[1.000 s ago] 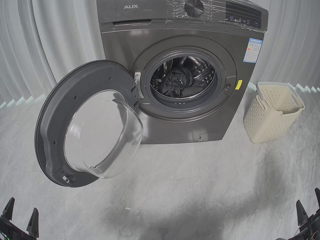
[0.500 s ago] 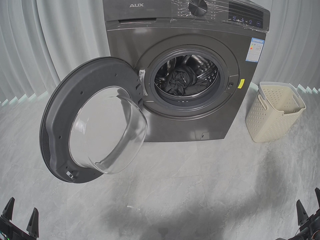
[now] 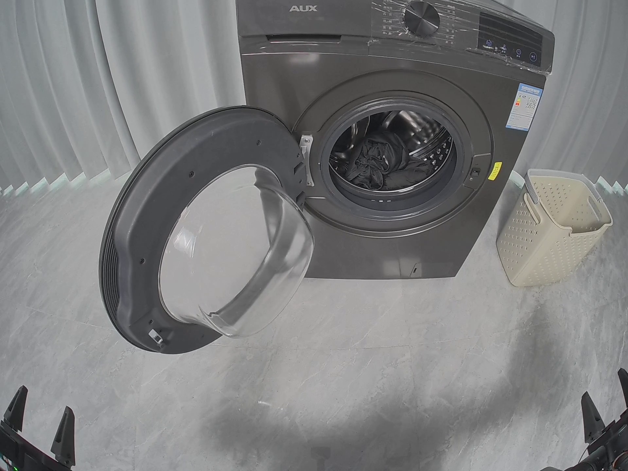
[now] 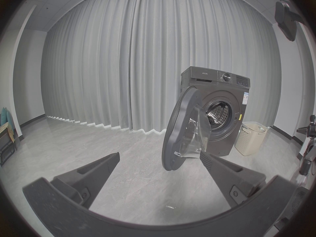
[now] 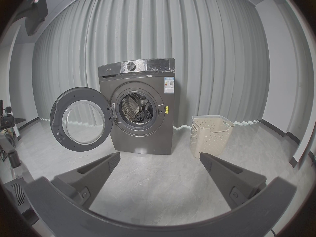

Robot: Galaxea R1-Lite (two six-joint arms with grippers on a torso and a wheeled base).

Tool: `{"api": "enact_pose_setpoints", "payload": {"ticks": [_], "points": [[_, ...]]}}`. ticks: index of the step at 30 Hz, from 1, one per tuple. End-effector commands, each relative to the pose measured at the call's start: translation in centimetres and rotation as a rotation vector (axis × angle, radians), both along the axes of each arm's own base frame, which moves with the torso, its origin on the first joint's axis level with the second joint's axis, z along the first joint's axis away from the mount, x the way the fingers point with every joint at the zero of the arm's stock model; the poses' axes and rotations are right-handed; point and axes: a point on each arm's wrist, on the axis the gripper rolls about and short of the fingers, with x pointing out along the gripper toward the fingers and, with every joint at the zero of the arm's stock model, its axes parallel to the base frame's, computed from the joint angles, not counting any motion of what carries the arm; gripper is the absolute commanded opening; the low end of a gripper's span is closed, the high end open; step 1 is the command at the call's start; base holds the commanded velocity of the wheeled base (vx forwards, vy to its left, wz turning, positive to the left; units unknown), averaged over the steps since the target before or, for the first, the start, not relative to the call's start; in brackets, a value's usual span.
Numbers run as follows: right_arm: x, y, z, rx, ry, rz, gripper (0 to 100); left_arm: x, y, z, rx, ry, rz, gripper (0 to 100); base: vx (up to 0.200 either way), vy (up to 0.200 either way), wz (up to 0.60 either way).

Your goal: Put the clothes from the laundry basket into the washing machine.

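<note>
A dark grey washing machine (image 3: 386, 53) stands ahead, its round door (image 3: 203, 230) swung wide to the left. Dark clothes (image 3: 379, 158) lie inside the drum, also seen as clothes (image 5: 142, 115) from the right wrist. A cream laundry basket (image 3: 553, 230) sits on the floor to the machine's right; no clothes show at its open top. My left gripper (image 3: 38, 420) hangs low at the near left, open and holding nothing. My right gripper (image 3: 605, 403) hangs low at the near right, open too. Both are well short of the machine.
Grey curtains (image 3: 131, 53) hang behind the machine. Bare tiled floor (image 3: 366, 374) stretches between me and the machine. The open door (image 4: 184, 129) juts out over the floor on the left side.
The whole head view has shifted, so the machine and basket now sit further right in the picture. Both grippers keep their places and stay open.
</note>
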Motion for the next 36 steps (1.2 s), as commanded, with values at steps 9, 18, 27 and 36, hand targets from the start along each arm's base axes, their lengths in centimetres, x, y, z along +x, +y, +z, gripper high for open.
{"api": "enact_pose_setpoints", "payload": {"ticks": [9,18,27,36], "points": [[0.0,0.0,-0.5,0.001,0.003,-0.001,100,3.4,-0.3,10.9,-0.039,0.017,-0.17,100,0.0,0.0,0.0],[0.0,0.0,-0.5,0.001,0.003,-0.001,100,13.6,-1.3,11.4,-0.024,0.204,-0.298,100,0.0,0.0,0.0],[0.0,0.0,-0.5,0.001,0.003,-0.002,100,19.8,-2.0,10.7,-0.036,0.264,-0.372,100,0.0,0.0,0.0],[0.0,0.0,-0.5,0.001,0.003,-0.002,100,23.3,-2.9,9.8,-0.023,0.239,-0.44,100,0.0,0.0,0.0]]}}
